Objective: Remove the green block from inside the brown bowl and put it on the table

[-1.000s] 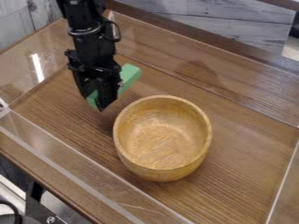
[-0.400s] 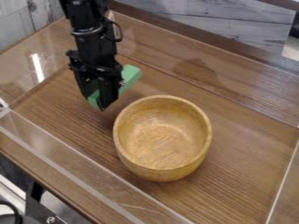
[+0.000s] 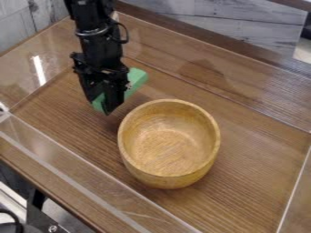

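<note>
Your gripper points straight down, jaws closed on the green block, which sticks out to the right of the fingers. It sits left of and just beyond the brown bowl, clear of the rim. Bowl stands upright on the table.

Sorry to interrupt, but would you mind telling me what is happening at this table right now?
A single robot arm is holding a green block beside the brown bowl. The bowl now sits empty, and the tool is shut on the block, pointing straight down just left of the bowl, low over the table. Whether the block already touches the wood cannot be told.
</note>
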Available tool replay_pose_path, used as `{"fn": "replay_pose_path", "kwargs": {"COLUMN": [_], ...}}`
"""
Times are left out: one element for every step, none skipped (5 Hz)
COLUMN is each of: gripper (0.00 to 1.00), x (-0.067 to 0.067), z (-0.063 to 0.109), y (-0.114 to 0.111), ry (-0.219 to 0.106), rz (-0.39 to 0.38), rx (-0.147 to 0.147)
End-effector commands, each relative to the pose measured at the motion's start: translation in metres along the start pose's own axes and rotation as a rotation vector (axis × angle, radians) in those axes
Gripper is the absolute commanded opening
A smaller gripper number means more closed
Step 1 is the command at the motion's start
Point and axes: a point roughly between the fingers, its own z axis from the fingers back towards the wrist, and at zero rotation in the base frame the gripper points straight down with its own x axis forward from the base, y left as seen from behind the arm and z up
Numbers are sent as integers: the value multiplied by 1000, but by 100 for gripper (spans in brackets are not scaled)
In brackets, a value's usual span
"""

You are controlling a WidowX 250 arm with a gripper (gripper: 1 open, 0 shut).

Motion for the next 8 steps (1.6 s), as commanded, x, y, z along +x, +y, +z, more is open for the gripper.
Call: {"fn": "replay_pose_path", "kwargs": {"gripper": [0, 0, 0, 0, 0, 0, 0, 0], "x": [11, 12, 13, 14, 15, 16, 17, 18], "z": [13, 13, 12, 11, 11, 11, 10, 10], "y": [3, 3, 3, 4, 4, 5, 5, 6], "ry": [-37, -30, -25, -20, -14, -8, -3, 2], "rz": [-9, -6, -4, -2, 1, 4, 6, 8], "rx": [25, 22, 19, 17, 14, 11, 8, 5]}}
